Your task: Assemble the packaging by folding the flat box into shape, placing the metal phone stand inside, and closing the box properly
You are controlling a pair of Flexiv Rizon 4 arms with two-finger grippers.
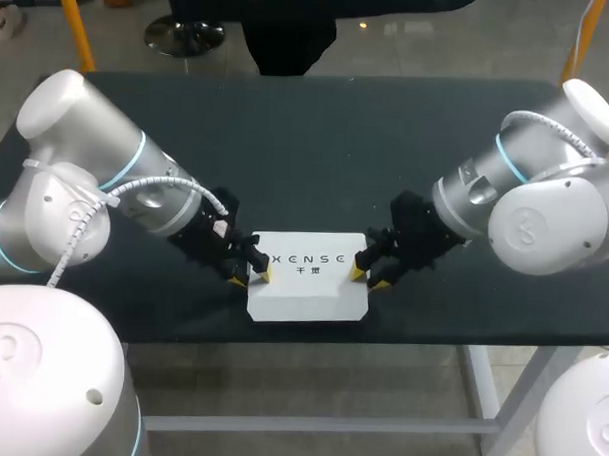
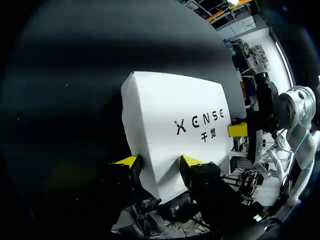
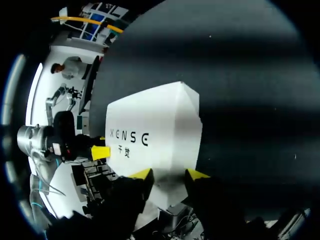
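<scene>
Near the front edge of the bench (image 1: 317, 148), the box (image 1: 307, 293) lies lengthwise between my left hand (image 1: 252, 278) and right hand (image 1: 368, 278), each pinching one end.

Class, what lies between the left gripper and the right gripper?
Only the white box, its ends reaching the left gripper and right gripper; the head view shows this best.

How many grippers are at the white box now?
2. The left gripper is at the left edge of the white box, the right gripper at its right edge.
</scene>
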